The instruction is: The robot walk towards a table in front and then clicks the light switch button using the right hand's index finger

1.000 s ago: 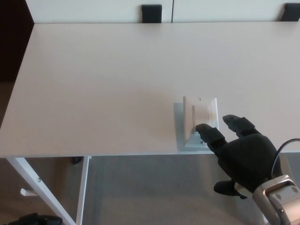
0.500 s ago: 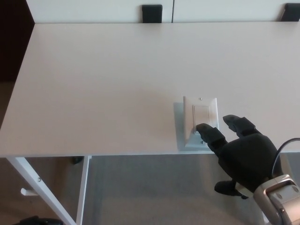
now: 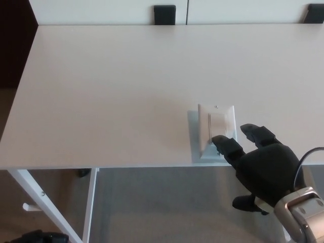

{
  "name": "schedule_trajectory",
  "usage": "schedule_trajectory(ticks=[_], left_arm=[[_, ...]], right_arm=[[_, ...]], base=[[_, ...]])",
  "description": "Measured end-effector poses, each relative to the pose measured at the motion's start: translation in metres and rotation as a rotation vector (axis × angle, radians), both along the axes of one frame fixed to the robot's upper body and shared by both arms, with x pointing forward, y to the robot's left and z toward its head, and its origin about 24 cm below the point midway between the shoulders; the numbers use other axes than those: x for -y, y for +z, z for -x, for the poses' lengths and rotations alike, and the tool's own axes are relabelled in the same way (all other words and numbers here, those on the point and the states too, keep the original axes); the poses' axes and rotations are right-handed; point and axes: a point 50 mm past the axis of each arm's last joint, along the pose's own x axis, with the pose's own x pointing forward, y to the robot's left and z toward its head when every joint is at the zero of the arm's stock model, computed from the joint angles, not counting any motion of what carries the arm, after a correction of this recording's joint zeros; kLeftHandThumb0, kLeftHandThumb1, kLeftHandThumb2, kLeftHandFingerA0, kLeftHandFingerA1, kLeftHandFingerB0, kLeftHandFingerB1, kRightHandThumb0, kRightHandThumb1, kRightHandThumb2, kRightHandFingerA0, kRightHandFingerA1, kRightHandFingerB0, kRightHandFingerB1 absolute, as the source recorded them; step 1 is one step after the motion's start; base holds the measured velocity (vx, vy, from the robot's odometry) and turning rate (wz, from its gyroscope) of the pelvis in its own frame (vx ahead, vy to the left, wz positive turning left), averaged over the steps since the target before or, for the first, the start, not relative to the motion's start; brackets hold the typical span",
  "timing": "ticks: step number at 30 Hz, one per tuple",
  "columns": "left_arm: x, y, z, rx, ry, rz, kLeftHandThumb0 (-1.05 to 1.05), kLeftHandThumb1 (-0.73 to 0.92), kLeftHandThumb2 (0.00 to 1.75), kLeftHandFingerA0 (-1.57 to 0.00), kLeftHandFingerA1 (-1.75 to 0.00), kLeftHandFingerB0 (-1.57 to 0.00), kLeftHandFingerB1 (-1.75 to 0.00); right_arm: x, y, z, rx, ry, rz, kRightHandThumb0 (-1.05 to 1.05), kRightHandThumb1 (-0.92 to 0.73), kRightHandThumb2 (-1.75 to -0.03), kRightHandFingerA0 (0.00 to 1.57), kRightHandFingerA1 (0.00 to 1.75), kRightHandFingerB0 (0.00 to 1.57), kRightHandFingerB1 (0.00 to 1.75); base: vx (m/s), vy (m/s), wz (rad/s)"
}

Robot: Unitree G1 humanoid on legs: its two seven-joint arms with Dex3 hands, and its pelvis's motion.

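Head view: light switch (image 3: 216,130) near the white table's (image 3: 101,91) front edge, long axis running away from the robot. Right hand (image 3: 263,169) just beyond that edge, fingers spread, holding nothing; index fingertip (image 3: 218,139) on the rocker's near end.

One white surface (image 3: 126,91) carries one white light switch (image 3: 216,130), which shows one rocker button (image 3: 217,124) and one small screw (image 3: 216,107) at the top of its plate. Two black robot hands are in view, the right one and part of the left one. Two black brackets (image 3: 164,14) sit along the far edge, and two white table legs show below.
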Motion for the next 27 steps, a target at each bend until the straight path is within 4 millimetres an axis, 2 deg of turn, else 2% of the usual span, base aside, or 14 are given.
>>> schedule_trajectory(ticks=[8,9,11,12,13,14,16,17,18,19,20,22,25,27], left_arm=[[0.001,0.003,-0.006,0.02,-0.007,-0.002,-0.75,0.46,0.61,-0.61,-0.93,-0.39,-0.66],[0.0,0.003,-0.006,0.019,-0.007,-0.003,-0.75,0.44,0.61,-0.61,-0.94,-0.4,-0.67],[0.0,0.003,-0.005,0.018,-0.007,-0.003,-0.75,0.44,0.61,-0.61,-0.94,-0.4,-0.67],[0.0,0.003,-0.005,0.018,-0.007,-0.003,-0.74,0.45,0.62,-0.59,-0.94,-0.4,-0.68],[0.0,0.003,-0.006,0.018,-0.007,-0.003,-0.74,0.32,0.87,-0.61,-0.9,-0.39,-0.69],[0.0,0.003,-0.006,0.018,-0.007,-0.003,-0.74,0.44,0.63,-0.58,-0.94,-0.39,-0.68],[0.0,0.003,-0.006,0.018,-0.008,-0.003,-0.74,0.45,0.62,-0.59,-0.92,-0.39,-0.66],[0.0,0.003,-0.006,0.019,-0.009,-0.003,-0.74,0.45,0.62,-0.6,-0.91,-0.4,-0.66],[0.0,0.003,-0.006,0.019,-0.009,-0.004,-0.74,0.45,0.62,-0.6,-0.91,-0.39,-0.65],[0.001,0.003,-0.006,0.019,-0.01,-0.004,-0.74,0.45,0.62,-0.6,-0.91,-0.39,-0.65],[0.0,0.004,-0.006,0.019,-0.011,-0.005,-0.74,0.45,0.62,-0.6,-0.91,-0.4,-0.66],[0.0,0.004,-0.006,0.019,-0.012,-0.008,-0.74,0.45,0.63,-0.6,-0.92,-0.4,-0.66],[0.0,0.005,-0.009,0.024,-0.013,-0.01,-0.73,0.45,0.61,-0.59,-0.92,-0.39,-0.65],[0.0,0.005,-0.011,0.029,-0.014,-0.01,-0.73,0.44,0.63,-0.59,-0.92,-0.38,-0.64]], right_arm=[[0.0,0.005,-0.005,-0.002,-0.003,0.006,-0.86,-0.52,-0.84,0.07,0.23,0.31,0.42],[0.0,0.005,-0.005,-0.002,-0.002,0.004,-0.83,-0.59,-0.59,0.07,0.23,0.29,0.31],[0.0,0.006,-0.005,-0.002,-0.003,0.003,-0.83,-0.59,-0.59,0.07,0.23,0.29,0.31],[0.0,0.006,-0.005,-0.001,-0.005,0.002,-0.83,-0.51,-0.86,0.07,0.26,0.2,0.41],[0.001,0.006,-0.005,0.002,-0.007,0.001,-0.82,-0.5,-0.84,0.07,0.27,0.18,0.4],[0.001,0.008,-0.005,0.009,-0.01,-0.004,-0.82,-0.5,-0.85,0.05,0.26,0.14,0.38],[0.002,0.014,-0.007,0.035,-0.016,-0.022,-0.8,-0.48,-0.85,0.07,0.23,0.16,0.38],[0.003,0.022,-0.008,0.065,-0.025,-0.044,-1.0,-0.63,-0.95,0.0,0.0,0.12,0.11],[0.005,0.027,-0.009,0.088,-0.031,-0.058,-0.9,-0.52,-0.74,0.0,0.13,0.12,0.28],[0.006,0.036,-0.01,0.123,-0.039,-0.08,-0.9,-0.52,-0.74,0.0,0.13,0.12,0.28],[0.008,0.045,-0.01,0.154,-0.046,-0.105,-0.92,-0.56,-0.93,0.0,0.08,0.07,0.18],[0.013,0.065,-0.01,0.226,-0.06,-0.158,-1.02,-0.62,-0.92,0.0,0.02,0.06,0.1],[0.02,0.095,-0.004,0.332,-0.067,-0.233,-0.91,-0.53,-0.91,0.0,0.21,0.01,0.17],[0.023,0.11,0.003,0.38,-0.064,-0.274,-0.95,-0.56,-0.89,0.0,0.12,0.05,0.12]], base=[[0.0,0.0,0.0],[0.0,0.0,0.0],[0.0,0.0,0.0],[0.0,0.0,0.0],[0.0,0.0,0.0],[0.0,0.0,0.0],[0.0,0.0,0.0],[0.0,0.0,0.0],[0.0,0.0,0.0],[0.0,0.0,0.0],[0.0,0.0,0.0],[0.0,0.0,0.0],[0.0,0.0,0.0],[0.0,0.0,0.0]])
